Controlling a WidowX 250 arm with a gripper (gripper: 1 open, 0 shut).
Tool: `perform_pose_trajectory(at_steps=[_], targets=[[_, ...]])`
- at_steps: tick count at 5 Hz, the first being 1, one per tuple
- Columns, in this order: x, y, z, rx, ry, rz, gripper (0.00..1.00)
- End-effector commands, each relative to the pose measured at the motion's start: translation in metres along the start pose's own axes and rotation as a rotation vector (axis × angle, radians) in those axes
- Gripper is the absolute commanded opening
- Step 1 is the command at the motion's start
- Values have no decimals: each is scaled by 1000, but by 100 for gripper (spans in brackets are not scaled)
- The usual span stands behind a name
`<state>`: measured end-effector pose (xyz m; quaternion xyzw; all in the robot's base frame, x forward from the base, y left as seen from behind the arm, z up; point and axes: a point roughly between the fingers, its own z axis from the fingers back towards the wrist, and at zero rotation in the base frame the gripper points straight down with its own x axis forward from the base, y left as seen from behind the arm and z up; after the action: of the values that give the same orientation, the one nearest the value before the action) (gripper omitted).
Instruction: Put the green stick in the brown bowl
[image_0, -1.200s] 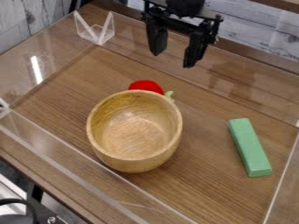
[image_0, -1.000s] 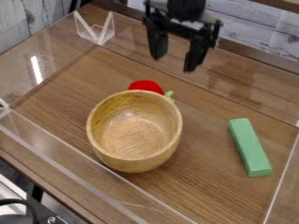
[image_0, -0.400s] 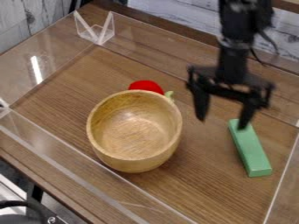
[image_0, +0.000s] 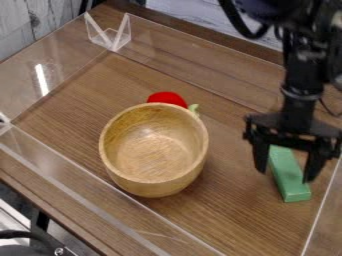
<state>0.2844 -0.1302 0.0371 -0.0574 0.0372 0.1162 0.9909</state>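
I have swung across from the far middle of the table to the right side and dropped low, so my pincer (image_0: 287, 162) is now hanging straight down over the green stick (image_0: 286, 176). My two fingers (image_0: 261, 152) are standing spread wide, one to the left of the stick and one toward its near right edge, straddling it; they are not pinching anything, and I cannot tell whether the tips are touching the wood. The stick is lying flat on the table (image_0: 120, 90) at the right, its long side running from far to near, partly hidden behind my fingers. Well to the left of it the brown bowl (image_0: 155, 149) is sitting upright near the middle, with nothing showing inside it. A small red round thing (image_0: 166, 99) is peeking out just behind the bowl's far rim. A clear plastic wall (image_0: 60, 45) is running around the table.
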Motion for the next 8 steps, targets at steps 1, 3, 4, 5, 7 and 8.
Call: perform_pose_trajectory(at_steps=[1,3,4,5,7,8], targets=[[7,-15,-1,-36,-42,29,100],[22,-16,-6,-28,-58,21,100],[31,-9,-6,-15,-56,14,100],[42,-9,-6,-3,-47,-32,100],[43,-11,-8,12,-31,-37,100],[39,-14,-10,15,-23,-18,100]])
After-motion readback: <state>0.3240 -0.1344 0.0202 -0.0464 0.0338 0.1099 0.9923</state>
